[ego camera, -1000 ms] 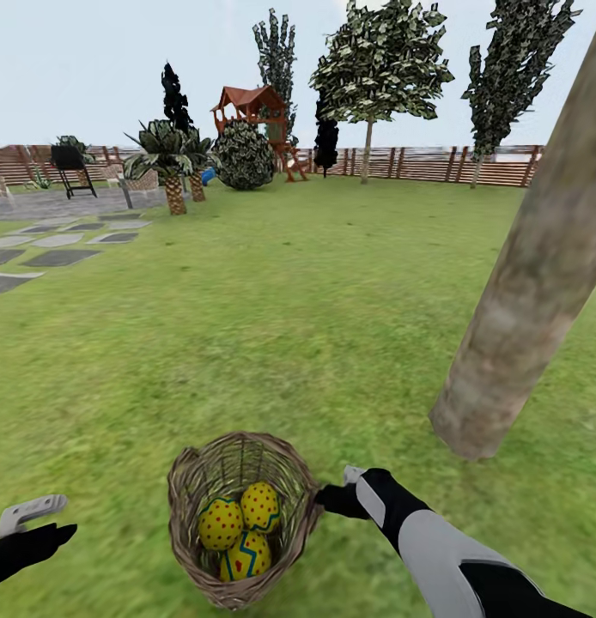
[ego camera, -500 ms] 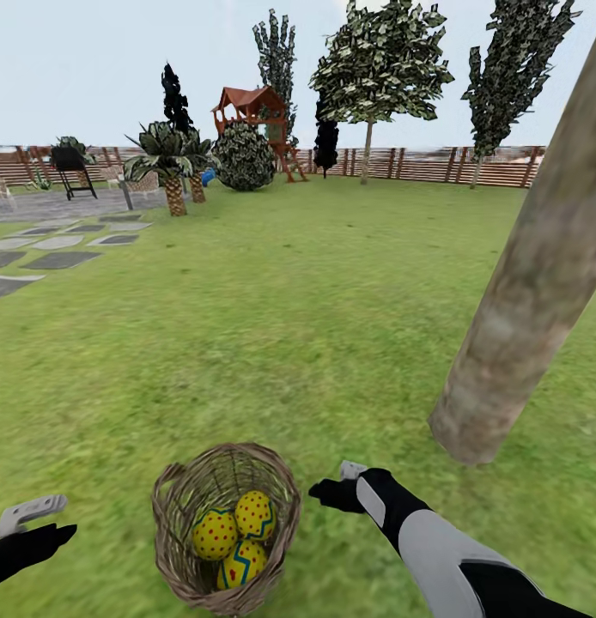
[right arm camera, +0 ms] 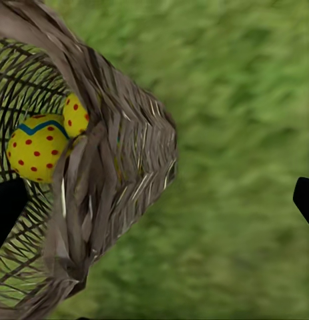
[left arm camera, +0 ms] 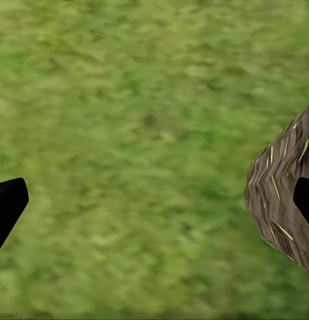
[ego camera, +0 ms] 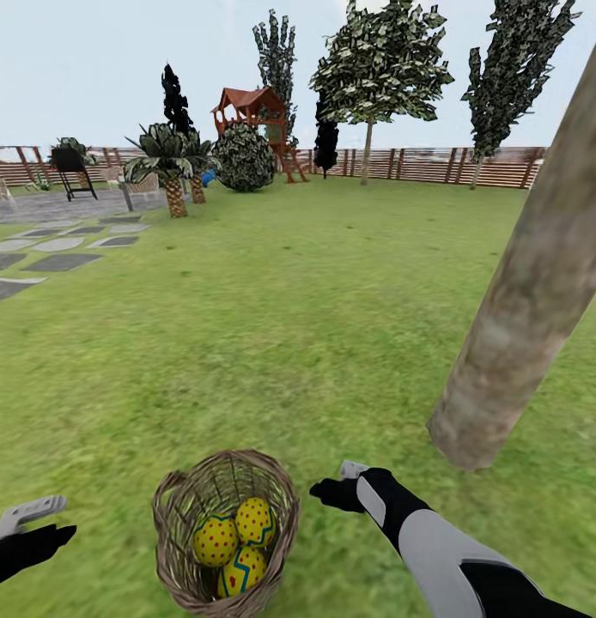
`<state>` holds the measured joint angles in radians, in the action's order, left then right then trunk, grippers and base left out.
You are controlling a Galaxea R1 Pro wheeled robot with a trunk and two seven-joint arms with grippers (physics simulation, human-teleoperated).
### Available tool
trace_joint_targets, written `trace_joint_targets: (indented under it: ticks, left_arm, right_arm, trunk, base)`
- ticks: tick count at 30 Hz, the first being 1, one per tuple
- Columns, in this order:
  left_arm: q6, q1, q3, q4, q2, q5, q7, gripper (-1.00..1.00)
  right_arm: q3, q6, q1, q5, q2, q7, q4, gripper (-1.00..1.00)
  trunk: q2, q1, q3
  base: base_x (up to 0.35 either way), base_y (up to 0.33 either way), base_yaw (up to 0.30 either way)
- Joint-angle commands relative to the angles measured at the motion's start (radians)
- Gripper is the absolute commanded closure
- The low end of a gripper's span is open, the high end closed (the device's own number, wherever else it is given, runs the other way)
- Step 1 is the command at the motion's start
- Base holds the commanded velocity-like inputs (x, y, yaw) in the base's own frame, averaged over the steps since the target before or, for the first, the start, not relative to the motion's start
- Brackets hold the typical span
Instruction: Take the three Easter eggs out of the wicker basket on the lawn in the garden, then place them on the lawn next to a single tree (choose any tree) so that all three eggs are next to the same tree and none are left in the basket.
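Three eggs (ego camera: 236, 541) lie in one basket (ego camera: 173, 506), just left of the right gripper (ego camera: 325, 493). One thick trunk (ego camera: 521, 300) stands ahead to that gripper's right. Two grippers show, the left gripper (ego camera: 32, 524) well apart.

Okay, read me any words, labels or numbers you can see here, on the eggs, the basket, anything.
None to read. The three Easter eggs carry only red dots and blue zigzags, the wicker basket is plain weave, and the tree trunk, fence and playhouse show no lettering.
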<state>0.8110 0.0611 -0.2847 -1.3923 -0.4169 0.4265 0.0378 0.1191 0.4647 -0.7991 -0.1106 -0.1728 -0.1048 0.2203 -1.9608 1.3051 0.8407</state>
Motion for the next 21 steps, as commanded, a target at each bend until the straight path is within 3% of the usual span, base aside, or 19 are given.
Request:
trace_joint_targets:
  ticks: [1,21]
  left_arm:
    - [0.005,0.001,-0.001,0.000,0.000,0.008,0.004,-1.00]
    - [0.007,0.002,0.001,0.004,0.001,0.003,0.004,-1.00]
  right_arm:
    - [0.007,0.006,0.000,-0.004,-0.001,0.000,0.002,-1.00]
    - [0.007,0.005,0.000,-0.004,0.000,0.002,0.008,-1.00]
  trunk:
    - [0.007,-0.004,-0.002]
    - [0.147,-0.081,-0.065]
  base:
    - [0.000,0.000,0.000]
    - [0.000,0.000,0.000]
